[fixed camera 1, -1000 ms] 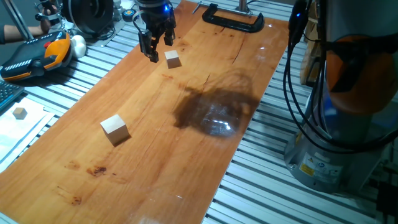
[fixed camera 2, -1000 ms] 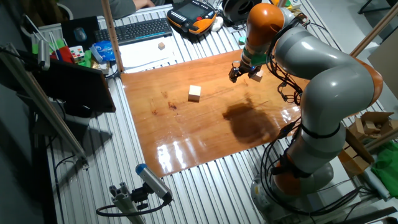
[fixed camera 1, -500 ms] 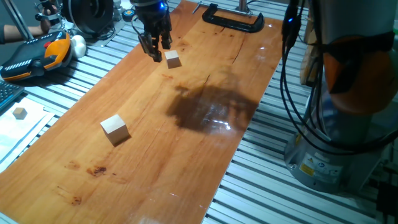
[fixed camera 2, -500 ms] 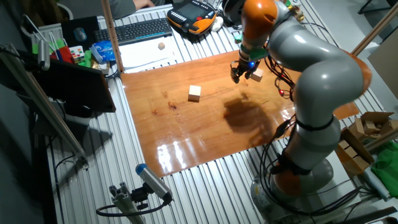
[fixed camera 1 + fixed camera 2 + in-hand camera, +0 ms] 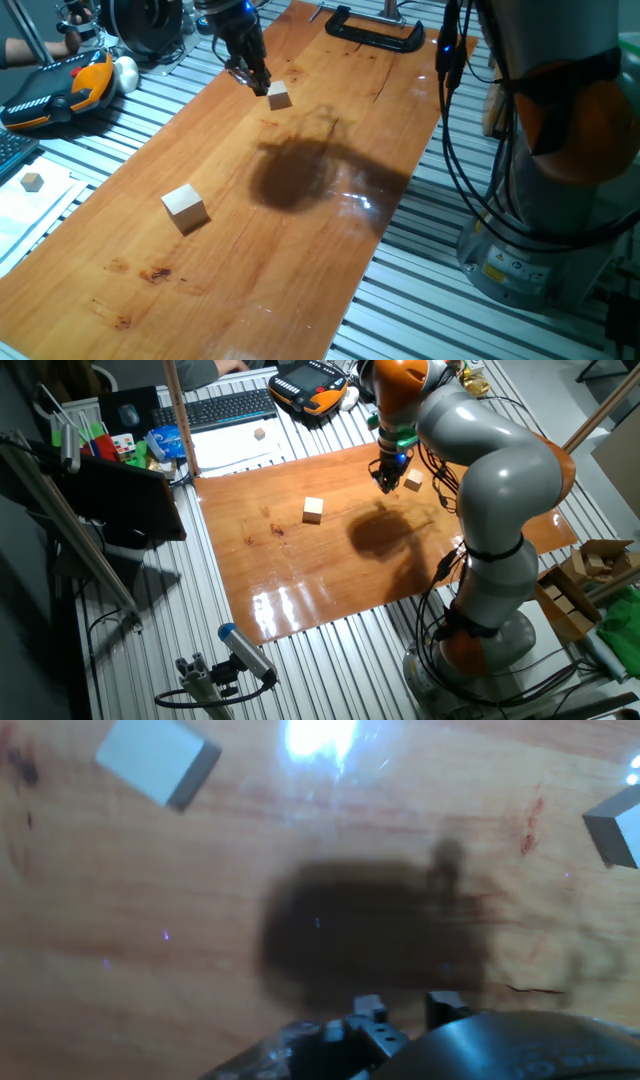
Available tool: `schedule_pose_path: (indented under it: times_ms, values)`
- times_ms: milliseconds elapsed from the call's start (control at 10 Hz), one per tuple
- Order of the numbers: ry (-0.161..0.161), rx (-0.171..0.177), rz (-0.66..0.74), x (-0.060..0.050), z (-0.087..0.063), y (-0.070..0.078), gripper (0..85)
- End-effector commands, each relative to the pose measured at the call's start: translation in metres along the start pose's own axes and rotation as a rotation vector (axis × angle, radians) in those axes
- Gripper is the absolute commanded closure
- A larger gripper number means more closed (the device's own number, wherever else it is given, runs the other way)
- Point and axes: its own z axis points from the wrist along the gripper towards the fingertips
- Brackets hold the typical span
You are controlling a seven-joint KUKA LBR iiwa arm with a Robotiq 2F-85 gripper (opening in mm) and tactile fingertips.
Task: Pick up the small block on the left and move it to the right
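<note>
The small block (image 5: 279,97) lies on the wooden board near its far left edge; it also shows in the other fixed view (image 5: 412,481). My gripper (image 5: 257,84) hangs high above the board, tilted, with nothing between the fingers. In the other fixed view the gripper (image 5: 386,484) stands left of the block. In the hand view the gripper (image 5: 408,1010) shows two tips apart at the bottom edge. That blurred view also holds two pale blocks, and I cannot tell which is which.
A larger wooden cube (image 5: 185,208) sits on the board (image 5: 300,250) nearer the front. A tiny cube (image 5: 33,181) lies on white paper off the board. A black clamp (image 5: 375,32) grips the far edge. Cables and the arm's base (image 5: 540,230) stand at the right.
The gripper has turned in place. The arm's shadow has slid left. Neither block has moved.
</note>
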Motion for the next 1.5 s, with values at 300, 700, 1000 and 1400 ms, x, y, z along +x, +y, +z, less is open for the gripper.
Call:
schedule_pose_path:
  times_ms: [300, 700, 1000, 1400]
  values:
    - [-0.004, 0.024, -0.097, 0.0002, 0.0002, 0.0001, 84.3]
    - [-0.005, 0.024, -0.097, 0.0002, 0.0002, 0.0002, 84.3]
    - [-0.004, 0.024, -0.097, 0.0002, 0.0002, 0.0002, 84.3]
    - [-0.042, -0.065, -0.054, 0.0002, 0.0002, 0.0002, 84.3]
